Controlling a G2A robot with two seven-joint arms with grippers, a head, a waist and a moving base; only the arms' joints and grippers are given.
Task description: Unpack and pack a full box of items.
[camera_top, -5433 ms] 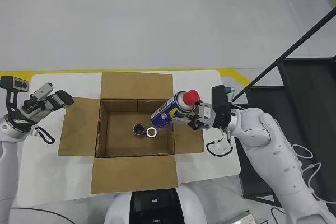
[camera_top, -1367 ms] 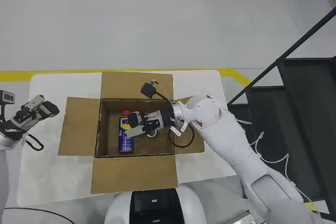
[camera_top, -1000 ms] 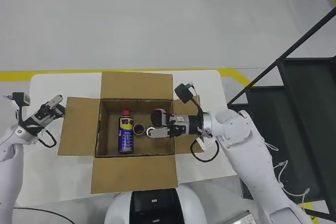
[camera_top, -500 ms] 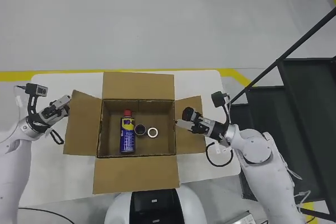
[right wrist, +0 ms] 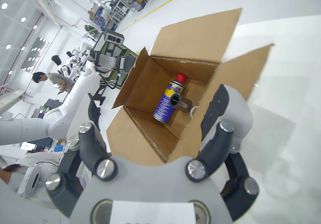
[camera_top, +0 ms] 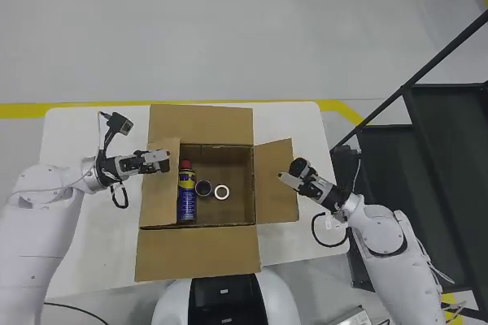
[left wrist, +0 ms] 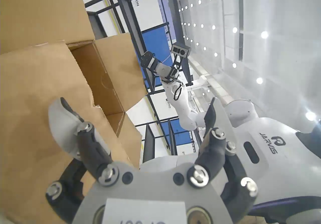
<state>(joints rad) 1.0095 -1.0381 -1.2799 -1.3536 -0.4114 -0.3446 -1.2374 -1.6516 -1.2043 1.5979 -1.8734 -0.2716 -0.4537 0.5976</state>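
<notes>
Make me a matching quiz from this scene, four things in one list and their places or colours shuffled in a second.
1 spray can
2 ring
3 left tool
4 right tool

A at the right flap
B white, inside the box
C blue and yellow, red cap
D at the left flap

Pairs: 1-C, 2-B, 3-D, 4-A

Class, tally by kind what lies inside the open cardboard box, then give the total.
Spray can: 1
Dark round container: 1
White ring: 1
Total: 3
</notes>
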